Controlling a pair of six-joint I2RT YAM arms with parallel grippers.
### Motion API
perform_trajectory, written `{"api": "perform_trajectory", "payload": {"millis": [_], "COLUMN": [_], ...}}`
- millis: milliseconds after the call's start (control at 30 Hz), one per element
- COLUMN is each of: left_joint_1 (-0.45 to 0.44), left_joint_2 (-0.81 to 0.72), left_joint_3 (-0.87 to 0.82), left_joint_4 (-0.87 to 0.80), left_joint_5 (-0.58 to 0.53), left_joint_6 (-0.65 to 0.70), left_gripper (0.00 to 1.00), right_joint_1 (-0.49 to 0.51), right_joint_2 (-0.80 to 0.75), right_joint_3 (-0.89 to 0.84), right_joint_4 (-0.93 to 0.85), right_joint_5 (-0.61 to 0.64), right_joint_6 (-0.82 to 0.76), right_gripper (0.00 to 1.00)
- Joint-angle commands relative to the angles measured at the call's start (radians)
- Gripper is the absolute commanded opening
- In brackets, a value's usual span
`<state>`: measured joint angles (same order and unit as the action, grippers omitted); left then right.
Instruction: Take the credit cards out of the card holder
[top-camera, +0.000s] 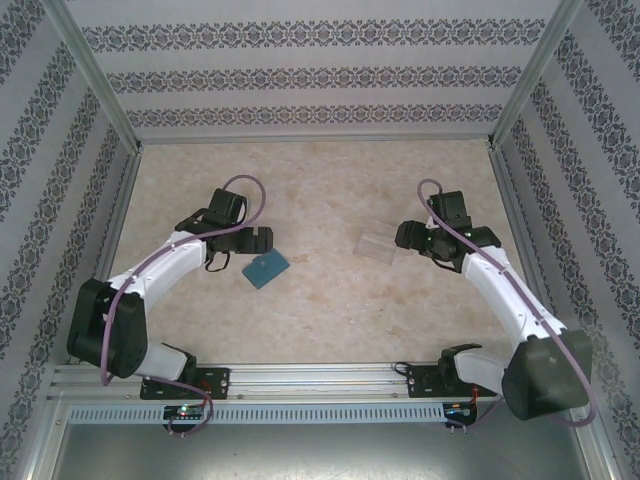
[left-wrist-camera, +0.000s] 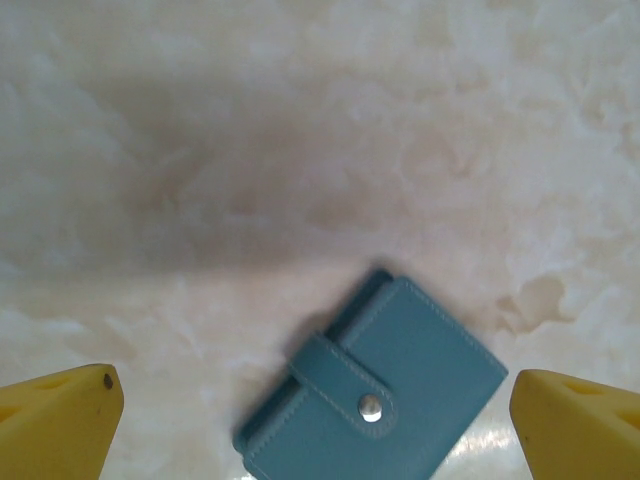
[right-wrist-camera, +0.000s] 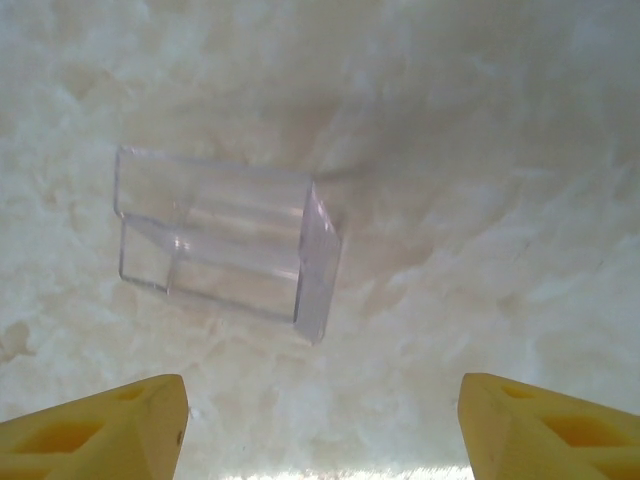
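Note:
The teal-blue card holder (top-camera: 266, 268) lies flat on the marbled table, folded shut, with its tab snapped down over a silver stud. In the left wrist view the card holder (left-wrist-camera: 400, 390) sits low in the frame between my yellow fingertips (left-wrist-camera: 70, 420). My left gripper (top-camera: 262, 240) hovers just above it, open and touching nothing. The credit cards are hidden inside the shut holder. My right gripper (top-camera: 404, 238) stands open on the right side of the table, with nothing between its fingers (right-wrist-camera: 110, 430).
A clear plastic tray-like stand (top-camera: 378, 245) lies just left of the right gripper; in the right wrist view this stand (right-wrist-camera: 225, 240) is ahead of the fingers. Patterned walls (top-camera: 320, 80) and metal posts enclose the table.

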<state>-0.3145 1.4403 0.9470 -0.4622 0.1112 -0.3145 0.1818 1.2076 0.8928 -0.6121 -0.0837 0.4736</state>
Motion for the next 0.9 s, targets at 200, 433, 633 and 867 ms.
{"api": "perform_trajectory", "payload": {"millis": [200,433,633,867], "left_joint_1": [-0.011,-0.011,-0.012,-0.012], "left_joint_2": [0.126,0.193,0.23,0.266], "left_joint_3": [0.08,0.113,0.132,0.145], "left_joint_4": [-0.137,-0.172,-0.203,-0.216], "left_joint_5": [0.112,0.12,0.114,0.151], "left_joint_6": [-0.017,0.0,0.017,0.031], "left_gripper": [1.0,1.0,1.0,0.98], "right_joint_1": [0.015,0.009,0.005,0.001], "right_joint_2": [0.188,0.335,0.428,0.489], "right_joint_3": [0.137,0.219,0.248,0.259], "right_joint_4": [-0.071,-0.029,0.001,0.027], "right_joint_5": [0.005,-0.008,-0.013,-0.025], "right_joint_6": [0.077,0.06,0.057,0.047], "right_gripper": [0.56,0.44,0.4,0.3]}}
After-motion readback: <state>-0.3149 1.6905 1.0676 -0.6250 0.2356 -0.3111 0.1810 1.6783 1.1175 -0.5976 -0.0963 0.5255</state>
